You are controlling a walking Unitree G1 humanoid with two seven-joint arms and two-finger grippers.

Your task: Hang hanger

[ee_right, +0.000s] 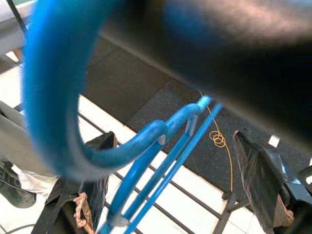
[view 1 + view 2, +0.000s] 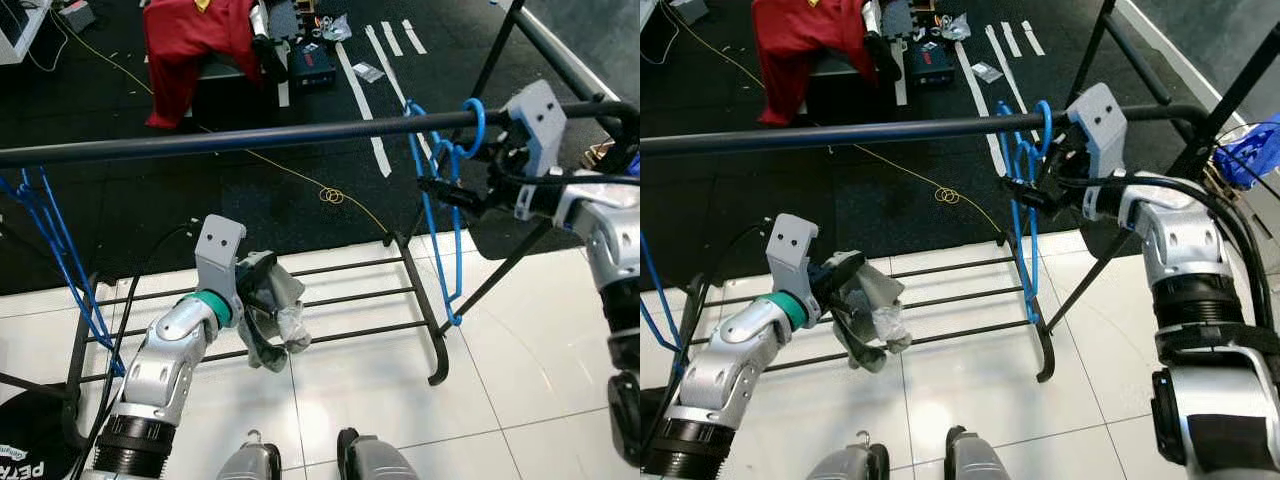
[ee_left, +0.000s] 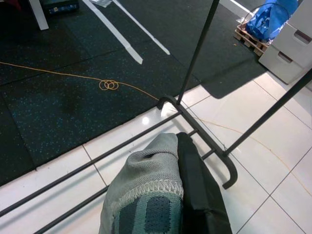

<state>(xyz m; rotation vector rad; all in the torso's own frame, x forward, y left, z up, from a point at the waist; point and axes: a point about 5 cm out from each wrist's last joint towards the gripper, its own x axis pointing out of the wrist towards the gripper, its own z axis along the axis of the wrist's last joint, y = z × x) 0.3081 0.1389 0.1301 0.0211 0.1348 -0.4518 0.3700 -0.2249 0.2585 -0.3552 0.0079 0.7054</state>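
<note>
On the black rail (image 2: 250, 137), the blue hanger (image 2: 437, 210) hooks over, right tool (image 2: 440, 190) closed on its neck; left tool (image 2: 262, 300) grips a grey cloth (image 2: 282, 318).

red cloth (image 2: 190, 45) draped at 11 o'clock, white tape strips (image 2: 372, 75) at 1 o'clock, a coiled yellow cord (image 2: 332, 196) dead centre on dark matting (image 2: 150, 215)

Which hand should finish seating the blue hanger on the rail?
The right hand. It is up at the black rail beside the blue hanger, whose hook already loops the rail. The left hand is well above the rack's bottom bars, holding a grey cloth.
</note>
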